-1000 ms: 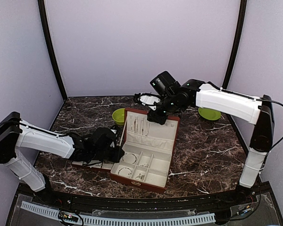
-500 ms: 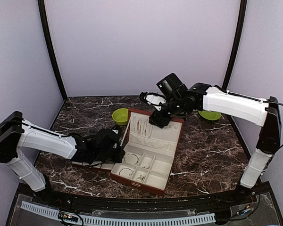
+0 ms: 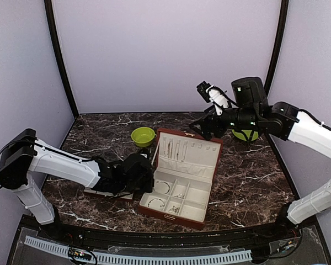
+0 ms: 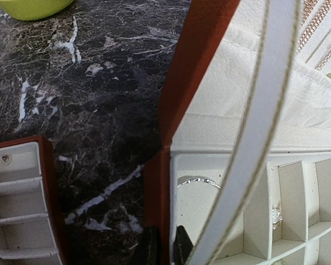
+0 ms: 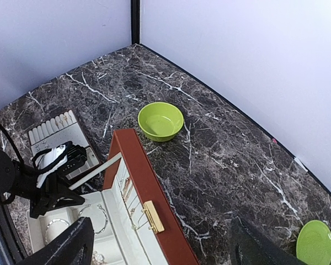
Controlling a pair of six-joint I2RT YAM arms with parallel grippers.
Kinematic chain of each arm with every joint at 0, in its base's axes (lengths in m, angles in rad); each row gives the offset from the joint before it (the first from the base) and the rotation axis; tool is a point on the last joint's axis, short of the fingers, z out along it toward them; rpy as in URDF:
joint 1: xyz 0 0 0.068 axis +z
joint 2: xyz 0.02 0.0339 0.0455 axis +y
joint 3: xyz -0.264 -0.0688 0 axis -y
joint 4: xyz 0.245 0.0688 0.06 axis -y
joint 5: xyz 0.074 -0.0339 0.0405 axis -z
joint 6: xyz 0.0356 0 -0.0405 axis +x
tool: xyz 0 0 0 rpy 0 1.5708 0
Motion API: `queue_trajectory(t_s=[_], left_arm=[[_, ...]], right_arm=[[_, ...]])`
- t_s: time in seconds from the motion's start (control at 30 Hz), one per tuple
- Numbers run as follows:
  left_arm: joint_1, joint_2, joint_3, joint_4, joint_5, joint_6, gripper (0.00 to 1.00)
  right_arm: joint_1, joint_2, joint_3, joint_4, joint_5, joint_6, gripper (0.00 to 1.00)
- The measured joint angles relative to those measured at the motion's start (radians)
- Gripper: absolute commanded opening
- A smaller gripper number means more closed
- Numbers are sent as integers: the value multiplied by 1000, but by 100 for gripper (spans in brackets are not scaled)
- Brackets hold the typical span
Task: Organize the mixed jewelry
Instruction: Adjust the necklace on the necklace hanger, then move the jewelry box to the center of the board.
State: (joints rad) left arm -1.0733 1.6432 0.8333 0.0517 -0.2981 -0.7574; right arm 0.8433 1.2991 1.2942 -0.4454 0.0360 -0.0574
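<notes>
On the dark marbled surface point(image 3: 248, 176) between my two arms, the red-brown box point(image 4: 196, 66) stands open with its cream-lined lid tipped back toward the far wall. The mixed jewelry point(image 3: 174, 149) is nearly all inside it. Thin chains and pins hang in rows on the lid's lining, and small pieces lie scattered through the compartments of the base.

My left pincer point(image 4: 165, 245) is down at the box's left wall. Its fingers are pressed close, one outside and one inside, pinching that wall between them. A silvery hoop point(image 4: 196, 181) lies in the compartment just beside the inner finger. A white ribbon point(image 4: 265, 110) with gold edging runs slantwise from the lid down to the base, across my left wrist view.

To the left of the box, near it but apart, is a tray point(image 4: 47, 187) of the same red-brown with cream slots. A tiny piece sits in its corner slot, too small for me to tell what it is.

My right pincer point(image 5: 159, 237) hangs high above the surface behind the lid, spread wide and holding nothing. Below it I see the top edge of the lid and its gold clasp point(image 5: 153, 216). A lime-green bowl point(image 5: 160, 121) stands beyond the box's far left corner. A lime-green plate point(image 5: 314, 243) lies well off toward the right wall.
</notes>
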Motion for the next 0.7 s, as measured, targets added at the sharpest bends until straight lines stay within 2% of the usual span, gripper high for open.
queue_trajectory(t_s=[0.17,0.37,0.7], left_arm=[[-18,55,37,29,-60,-42,0],[-19,106,84,53,-77,-35,0],[-18,124,95,109,-49,-26,38]], right_arm=[[0,-115,-119,57,47,81,87],[0,-193,-185,76,121,163,87],[0,-224,-266,109,161,280,87]])
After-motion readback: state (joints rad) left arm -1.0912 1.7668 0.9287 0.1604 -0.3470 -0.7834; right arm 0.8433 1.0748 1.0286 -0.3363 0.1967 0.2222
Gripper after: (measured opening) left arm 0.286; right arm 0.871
